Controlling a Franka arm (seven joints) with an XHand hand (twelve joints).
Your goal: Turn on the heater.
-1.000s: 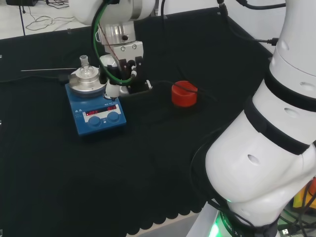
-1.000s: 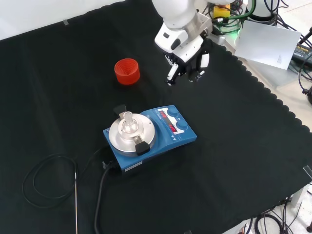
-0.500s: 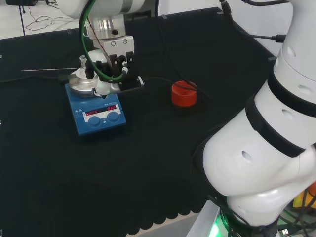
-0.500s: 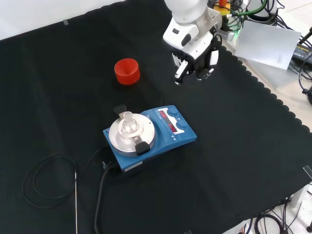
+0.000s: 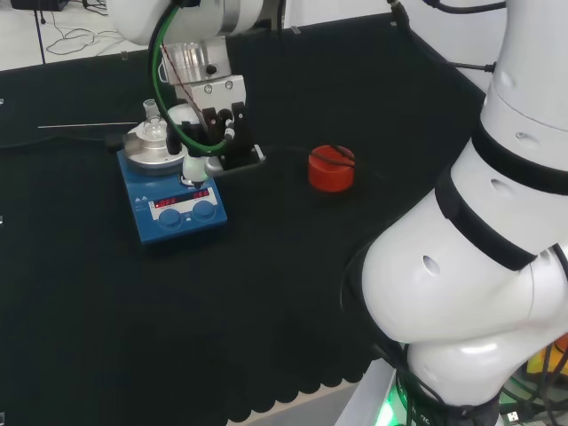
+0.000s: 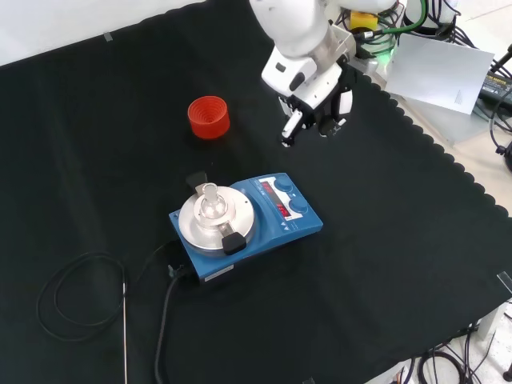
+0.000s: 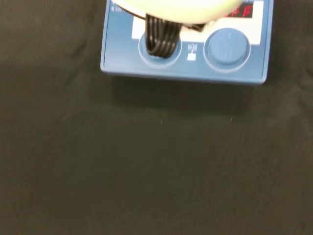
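The heater (image 5: pixel 175 206) is a blue box with a round silver plate, two blue knobs and lit red displays. A small glass flask (image 5: pixel 153 120) stands on the plate. In the front view the heater (image 6: pixel 264 232) lies mid-cloth with its flask (image 6: pixel 209 200), and the hand (image 6: pixel 316 100) hovers beyond its knob end, apart from it. Most fingers are curled, one white-tipped finger (image 6: pixel 288 128) sticks out downward, and it holds nothing. In the head view the hand (image 5: pixel 210 133) hangs over the heater's right rear corner. In the wrist view a black finger (image 7: pixel 159 36) lies across one knob, beside the other knob (image 7: pixel 226 45).
A red ribbed ring stand (image 5: pixel 331 169) sits right of the heater in the head view and shows as (image 6: pixel 209 117) in the front view. A black cable loop (image 6: pixel 72 296) and a thin metal probe (image 6: pixel 125 328) lie near the heater's rear. The arm's white links (image 5: pixel 479 231) stand at the head view's right.
The hand swung left over the heater in the head view, then came partly back to the right and a little lower. The heater and the flask have not moved.
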